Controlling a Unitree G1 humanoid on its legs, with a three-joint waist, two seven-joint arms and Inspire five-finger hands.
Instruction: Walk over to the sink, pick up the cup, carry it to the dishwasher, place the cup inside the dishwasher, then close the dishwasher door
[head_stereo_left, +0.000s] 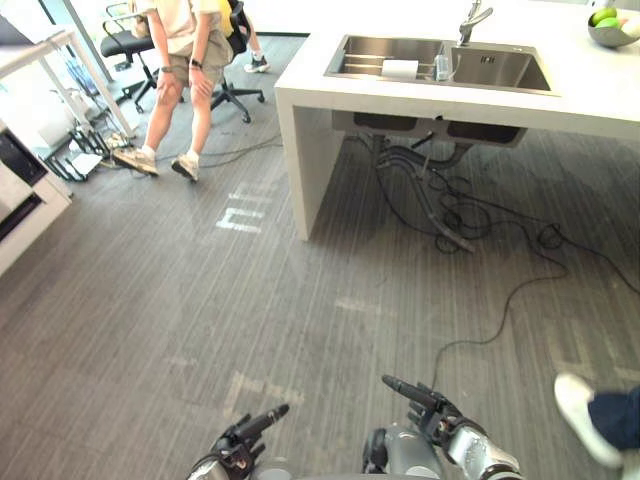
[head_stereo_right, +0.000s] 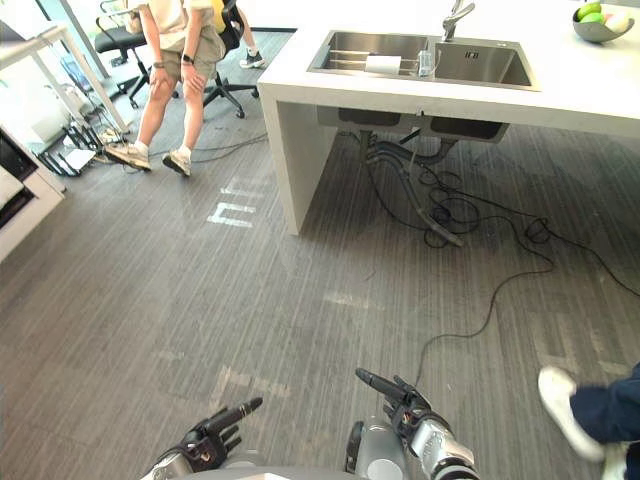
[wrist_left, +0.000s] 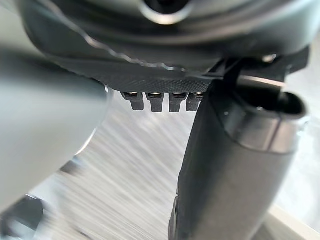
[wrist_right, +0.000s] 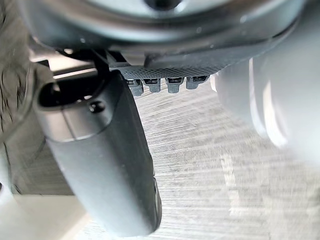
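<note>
Steel sink (head_stereo_left: 500, 68) holds cup (head_stereo_left: 441, 68) | well beyond right robot hand (head_stereo_left: 436, 410)

Left hand (head_stereo_left: 243, 437) and right hand (head_stereo_left: 428, 402), bottom of frame: black fingers, silver-grey cuff (head_stereo_left: 478, 452) on the right wrist. Close up: textured black palm pad (wrist_left: 150, 82), ribbed fingertips (wrist_left: 156, 102), thick dark thumb (wrist_right: 107, 167) with one screw (wrist_right: 96, 106), possibly a metal collar (wrist_left: 270, 136).
</note>
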